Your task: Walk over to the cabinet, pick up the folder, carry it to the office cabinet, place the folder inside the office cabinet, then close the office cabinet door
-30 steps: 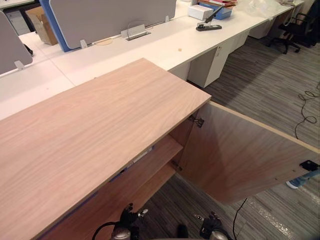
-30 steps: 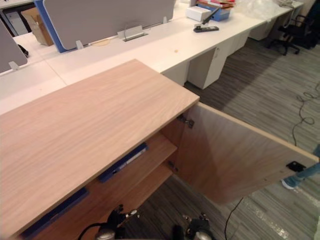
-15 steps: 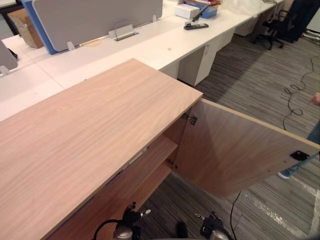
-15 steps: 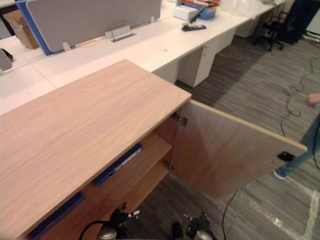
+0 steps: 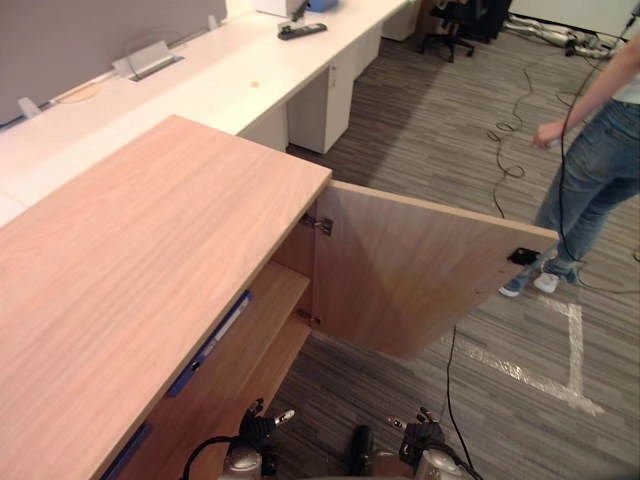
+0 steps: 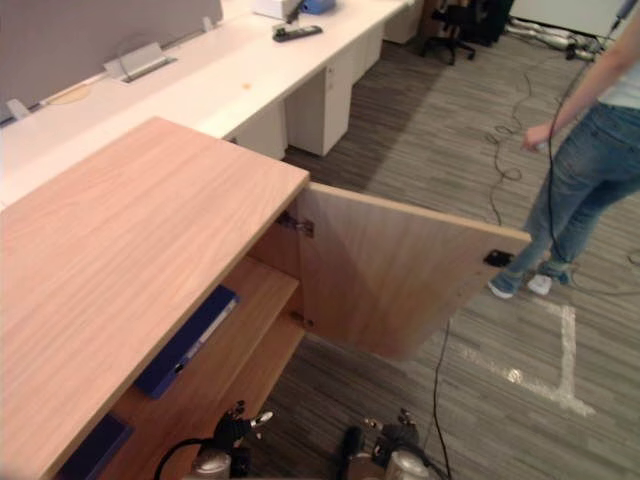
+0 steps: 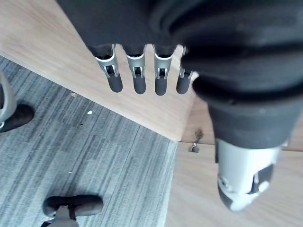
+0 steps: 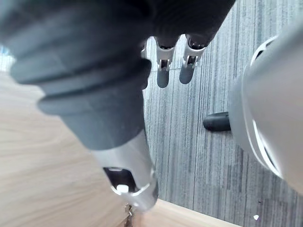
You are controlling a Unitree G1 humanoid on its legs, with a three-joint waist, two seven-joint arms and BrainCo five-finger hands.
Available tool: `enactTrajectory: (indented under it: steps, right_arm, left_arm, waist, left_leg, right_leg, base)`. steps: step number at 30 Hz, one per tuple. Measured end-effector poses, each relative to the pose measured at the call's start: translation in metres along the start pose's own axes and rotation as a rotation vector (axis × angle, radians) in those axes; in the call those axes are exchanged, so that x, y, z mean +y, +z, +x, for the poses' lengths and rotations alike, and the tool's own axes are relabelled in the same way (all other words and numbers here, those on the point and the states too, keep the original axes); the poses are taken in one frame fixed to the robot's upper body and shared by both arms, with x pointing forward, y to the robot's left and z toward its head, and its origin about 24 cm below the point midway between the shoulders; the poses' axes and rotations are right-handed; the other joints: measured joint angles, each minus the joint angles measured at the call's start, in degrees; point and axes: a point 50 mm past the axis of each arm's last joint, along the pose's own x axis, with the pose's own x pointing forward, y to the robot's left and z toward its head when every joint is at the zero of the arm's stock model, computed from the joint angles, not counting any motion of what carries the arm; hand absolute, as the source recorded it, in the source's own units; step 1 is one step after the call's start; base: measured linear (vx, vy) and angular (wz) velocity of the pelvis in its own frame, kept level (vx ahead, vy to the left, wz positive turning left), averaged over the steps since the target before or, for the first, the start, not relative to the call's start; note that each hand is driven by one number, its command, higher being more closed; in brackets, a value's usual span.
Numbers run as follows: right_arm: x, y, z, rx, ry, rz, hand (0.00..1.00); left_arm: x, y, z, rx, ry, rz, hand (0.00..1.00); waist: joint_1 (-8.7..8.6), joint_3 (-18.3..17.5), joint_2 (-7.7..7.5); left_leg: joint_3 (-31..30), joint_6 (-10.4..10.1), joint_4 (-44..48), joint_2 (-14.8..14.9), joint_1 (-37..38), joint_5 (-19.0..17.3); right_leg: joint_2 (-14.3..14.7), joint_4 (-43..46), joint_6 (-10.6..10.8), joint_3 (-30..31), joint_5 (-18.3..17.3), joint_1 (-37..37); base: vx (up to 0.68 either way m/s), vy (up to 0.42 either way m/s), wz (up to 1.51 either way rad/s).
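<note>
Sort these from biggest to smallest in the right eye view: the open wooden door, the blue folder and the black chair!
1. The open wooden cabinet door looks largest by far.
2. The flat blue folder on the shelf comes next.
3. The black office chair looks smallest, but it stands far away, so that ranking is unsure.

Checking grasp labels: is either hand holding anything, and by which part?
Nothing is held: left hand and right hand show straight, empty fingers; the blue folder lies on the cabinet shelf.
</note>
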Motion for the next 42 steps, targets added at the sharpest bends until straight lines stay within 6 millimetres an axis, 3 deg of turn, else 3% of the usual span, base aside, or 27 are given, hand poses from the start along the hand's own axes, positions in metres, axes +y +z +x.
enactTrajectory:
  steps: [2, 5, 9, 12, 14, 16, 19, 20, 21, 25, 28, 29, 30, 31, 32, 33, 35, 36, 37, 39, 42]
  right_arm:
    - [-0.003, -0.004, 0.001, 0.026, -0.011, 0.004, 0.0]
    - [-0.011, -0.004, 0.002, 0.034, -0.037, 0.021, 0.0]
    - [-0.024, -0.011, 0.003, 0.075, -0.065, -0.003, 0.0]
    - [-0.026, -0.017, 0.003, 0.102, -0.063, -0.011, 0.0]
    - [-0.028, -0.023, 0.002, 0.124, -0.066, -0.016, 0.0]
    - [-0.031, -0.028, 0.0, 0.136, -0.072, -0.018, 0.0]
    - [-0.032, -0.031, 0.0, 0.153, -0.076, -0.022, 0.0]
    - [-0.031, -0.03, 0.0, 0.153, -0.073, -0.023, 0.0]
    - [-0.03, -0.028, 0.001, 0.148, -0.071, -0.024, 0.0]
    - [-0.024, -0.023, 0.001, 0.125, -0.051, -0.028, 0.0]
    - [-0.015, 0.012, 0.005, -0.025, -0.02, -0.033, 0.0]
    - [-0.011, 0.046, 0.006, -0.154, -0.005, -0.021, 0.0]
    - [-0.011, 0.062, 0.006, -0.211, -0.002, -0.019, 0.0]
    - [-0.014, 0.097, 0.003, -0.336, -0.005, -0.017, 0.0]
    - [-0.021, 0.129, -0.001, -0.454, -0.017, -0.013, 0.0]
    - [-0.024, 0.144, -0.004, -0.51, -0.025, -0.005, 0.0]
    - [-0.043, 0.195, -0.016, -0.69, -0.072, 0.054, 0.0]
    - [-0.049, 0.204, -0.018, -0.717, -0.092, 0.081, 0.0]
    - [-0.061, 0.221, -0.022, -0.761, -0.132, 0.139, 0.0]
    - [-0.079, 0.242, -0.026, -0.791, -0.183, 0.201, 0.0]
    - [-0.08, 0.254, -0.025, -0.787, -0.172, 0.269, 0.0]
  left_arm:
    - [0.008, 0.003, 0.002, -0.011, 0.011, 0.029, 0.0]
    - [0.019, -0.002, 0.002, 0.001, 0.033, 0.051, 0.0]
    - [0.024, -0.004, 0.002, 0.012, 0.036, 0.087, 0.0]
    - [0.026, -0.006, 0.002, 0.018, 0.038, 0.097, 0.0]
    - [0.025, -0.009, 0.0, 0.03, 0.046, 0.071, 0.0]
    - [0.025, -0.012, -0.001, 0.039, 0.049, 0.046, 0.0]
    - [0.025, -0.013, -0.001, 0.042, 0.056, 0.027, 0.0]
    - [0.026, -0.013, -0.001, 0.042, 0.06, 0.025, 0.0]
    - [0.028, -0.013, -0.001, 0.037, 0.069, 0.021, 0.0]
    - [0.04, -0.02, -0.003, 0.055, 0.096, 0.036, 0.0]
    - [0.046, -0.025, -0.006, 0.066, 0.11, 0.035, 0.0]
    - [0.051, -0.024, -0.006, 0.06, 0.123, 0.032, 0.0]
    - [0.051, -0.024, -0.006, 0.06, 0.125, 0.029, 0.0]
    - [0.052, -0.026, -0.006, 0.063, 0.125, 0.024, 0.0]
    - [0.053, -0.025, -0.007, 0.059, 0.125, 0.019, 0.0]
    - [0.053, -0.025, -0.007, 0.057, 0.126, 0.017, 0.0]
    - [0.055, -0.027, -0.008, 0.058, 0.135, 0.003, 0.0]
    - [0.055, -0.027, -0.008, 0.058, 0.136, -0.001, 0.0]
    - [0.053, -0.028, -0.009, 0.058, 0.131, -0.008, 0.0]
    - [0.042, -0.033, -0.013, 0.063, 0.116, -0.056, 0.0]
    - [0.038, -0.032, -0.014, 0.052, 0.11, -0.088, 0.0]
  waist:
    - [0.03, 0.2, -0.23]
    - [-0.26, 0.3, -0.58]
    - [-0.79, 0.3, -0.65]
    - [-0.79, 0.2, -0.6]
    - [-0.61, -0.3, -0.62]
    - [-0.65, -1.2, -0.59]
    - [-0.28, -1.8, -0.88]
    - [-0.12, -1.9, -0.66]
    - [0.19, -2.0, -0.57]
    - [0.07, -3.5, -1.63]
    - [0.08, -3.3, -1.45]
    - [0.04, -3.1, -1.13]
    - [-0.03, -3.0, -0.94]
    - [-0.08, -3.0, -0.65]
    - [-0.08, -3.2, -0.32]
    - [-0.11, -3.3, -0.21]
    - [-0.24, -3.5, -0.17]
    - [-0.16, -3.5, -0.26]
    - [-0.12, -3.3, -0.75]
    - [-0.19, -4.2, 1.68]
    - [0.3, -4.2, 1.17]
  left_leg:
    - [1.4, -2.2, -4.1, -0.4, 1.6, 1.0]
    - [3.7, -2.3, -4.6, -0.8, 3.6, 0.9]
    - [3.6, -3.0, -4.2, 0.4, 3.9, 1.3]
    - [3.5, -3.1, -1.9, 2.0, 3.3, 1.9]
    - [3.0, -2.8, 1.1, 1.9, 3.3, 2.2]
    - [2.1, -2.8, 3.5, 1.5, 2.7, 2.4]
    - [-1.4, -1.4, 0.3, 0.0, 1.7, -2.5]
    - [-1.6, -1.4, -2.9, -0.2, 1.2, -2.5]
    - [-2.0, -1.7, -3.5, -0.6, 1.2, -0.3]
    - [-1.3, -1.1, -3.4, -3.0, 1.4, -0.4]
    - [-1.3, -1.1, -3.3, -3.4, 1.3, -0.5]
    - [-1.2, -1.2, -3.2, -3.4, 1.2, -0.5]
    - [-1.2, -1.2, -3.1, -3.4, 1.2, -0.5]
    - [-1.2, -1.2, -2.7, -3.4, 1.3, -0.5]
    - [-1.2, -1.2, -2.2, -3.6, 1.3, -0.5]
    - [-1.2, -1.2, -1.8, -3.7, 1.2, -0.5]
    - [-1.5, -1.2, 2.2, -4.1, -0.2, -0.5]
    - [-1.7, -1.2, 4.3, -4.3, -1.1, -0.5]
    - [-3.1, -0.7, 6.5, -4.4, -2.7, -2.9]
    - [-3.5, 0.1, -3.2, -4.4, -0.5, 0.5]
    - [-4.0, 0.0, -3.6, -5.1, -0.6, 0.9]
  right_leg:
    - [-4.4, 4.7, -1.8, -11.5, -2.6, -0.5]
    - [-6.0, 6.7, -1.5, -14.3, -2.5, -0.6]
    - [-4.2, 4.6, 0.4, -14.2, -0.8, -0.2]
    - [0.2, -5.8, 0.3, -13.4, 4.2, 4.1]
    - [1.1, -11.2, 0.5, -11.5, 6.6, 7.1]
    - [1.0, -13.1, 0.8, -10.3, 7.2, 8.1]
    - [0.1, -13.4, 1.2, -9.0, 7.6, 8.3]
    - [0.2, -13.5, 1.7, -8.6, 7.9, 8.4]
    - [0.2, -13.5, 2.3, -7.8, 8.4, 8.5]
    - [-1.6, -13.8, 3.0, -6.7, 8.9, 8.3]
    - [-1.9, -13.8, 3.1, -6.5, 9.0, 8.0]
    - [-1.8, -13.8, 3.2, -6.2, 9.0, 7.7]
    - [-1.8, -13.8, 3.2, -6.2, 9.0, 7.7]
    - [-1.8, -13.8, 3.2, -5.9, 9.0, 7.7]
    - [-1.8, -13.8, 3.2, -5.6, 9.0, 7.7]
    - [-1.8, -13.8, 3.2, -5.5, 9.0, 7.8]
    - [-3.1, -13.5, 3.2, -5.0, 9.0, 8.2]
    - [-3.8, -13.5, 3.2, -5.0, 9.0, 8.5]
    - [-5.5, -13.5, 3.5, -5.0, 9.3, 8.9]
    - [-4.7, -13.6, 4.3, -5.0, 9.7, 8.9]
    - [-5.5, -13.6, 4.4, -5.1, 9.9, 9.2]
  base:
    - [-0.03, 0.037, -0.29]
    - [0.03, 0.022, -0.44]
    - [0.07, -0.023, -0.18]
    - [0.06, -0.069, -0.28]
    - [0.05, -0.031, -0.37]
    - [0.08, 0.02, -0.26]
    - [0.04, 0.063, -0.19]
    - [-0.03, 0.09, -0.3]
    - [-0.05, 0.119, -0.38]
    - [-0.01, 0.124, -0.07]
    - [0.02, 0.045, -0.05]
    - [0.02, 0.005, -0.11]
    - [0.02, -0.003, -0.13]
    - [0.01, -0.003, -0.11]
    - [0.01, 0.004, -0.11]
    - [0.01, 0.012, -0.14]
    - [0.0, 0.033, -0.08]
    - [-0.02, 0.093, 0.09]
    - [-0.03, 0.107, 0.16]
    - [-0.05, 0.118, 0.06]
    - [-0.04, 0.058, 0.03]
